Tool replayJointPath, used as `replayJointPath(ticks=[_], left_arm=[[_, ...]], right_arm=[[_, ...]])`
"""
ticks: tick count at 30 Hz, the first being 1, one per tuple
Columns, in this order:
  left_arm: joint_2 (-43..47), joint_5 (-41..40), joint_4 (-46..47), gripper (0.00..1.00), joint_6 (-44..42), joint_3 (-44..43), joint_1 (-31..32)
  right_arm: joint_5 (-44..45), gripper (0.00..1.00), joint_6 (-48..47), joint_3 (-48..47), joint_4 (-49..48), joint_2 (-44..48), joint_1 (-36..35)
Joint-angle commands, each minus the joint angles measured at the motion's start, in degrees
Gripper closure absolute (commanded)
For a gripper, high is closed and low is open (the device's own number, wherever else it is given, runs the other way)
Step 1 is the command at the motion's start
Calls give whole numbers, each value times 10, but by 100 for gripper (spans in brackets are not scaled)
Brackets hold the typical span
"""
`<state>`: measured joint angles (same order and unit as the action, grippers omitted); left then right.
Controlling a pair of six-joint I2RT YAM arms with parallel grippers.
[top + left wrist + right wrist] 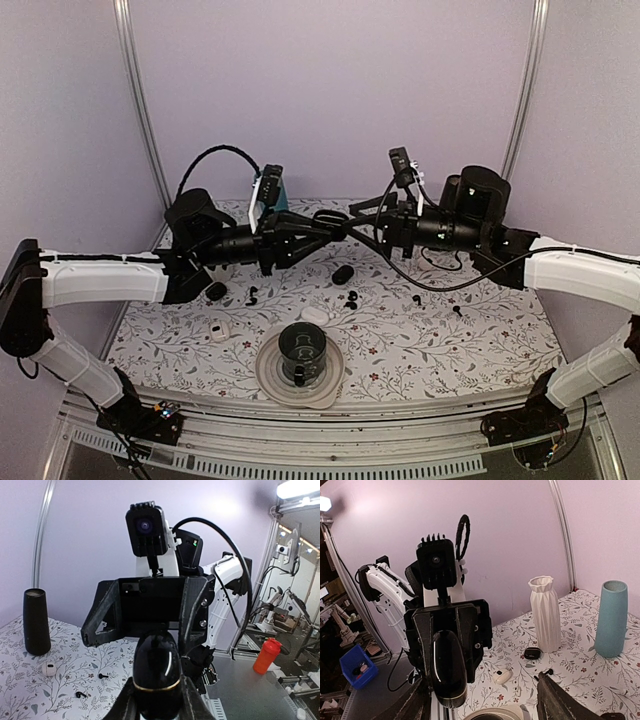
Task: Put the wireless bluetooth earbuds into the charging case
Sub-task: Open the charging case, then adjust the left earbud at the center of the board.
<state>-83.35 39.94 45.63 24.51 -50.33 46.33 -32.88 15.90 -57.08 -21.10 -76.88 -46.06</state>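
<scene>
My left gripper (156, 692) is shut on a glossy black pebble-shaped charging case (156, 662) with a gold band, lid closed, held high over the table's middle (330, 222). My right gripper (482, 687) faces it with the jaws wide open and empty. The case (447, 672) sits near its left finger (417, 705), not touching. Small black earbuds lie on the table (252, 295), (350, 298), (416, 299), (457, 310). Two of them show in the left wrist view (102, 676), (80, 695).
Two more black cases (343, 274), (216, 291) and two white cases (315, 315), (219, 330) lie on the floral table. A black cup (301, 350) stands on a plate (270, 375) at the front. A white vase (545, 612), a teal vase (611, 617) and a black cylinder (36, 621) stand near the back.
</scene>
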Motion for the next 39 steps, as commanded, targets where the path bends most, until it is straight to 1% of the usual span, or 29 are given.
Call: replayJointPath(ticks=[1,8,15,23,29,34,39], left_arm=[[17,23,24,100,-2,5,-4],[23,49,20,100,-12,8,-4],[26,55,3,100,-27,8,-3],[36,0,3,100,-25,22,-8],[46,-46,4,100,-21,37,-17],[61,-67,8,100,-18,50,-27],[76,-80,11,100,-21,65,-32]], right_arm=[[41,27,14,-21,-8,-9,0],[90,27,21,-32,11,-10,1],[101,27,27,-47,22,-14,4],[59,26,24,-57,31,-20,4],[74,26,30,-58,44,-9,4],[93,25,33,-54,64,3,12],[143,24,46,-41,112,22,34]])
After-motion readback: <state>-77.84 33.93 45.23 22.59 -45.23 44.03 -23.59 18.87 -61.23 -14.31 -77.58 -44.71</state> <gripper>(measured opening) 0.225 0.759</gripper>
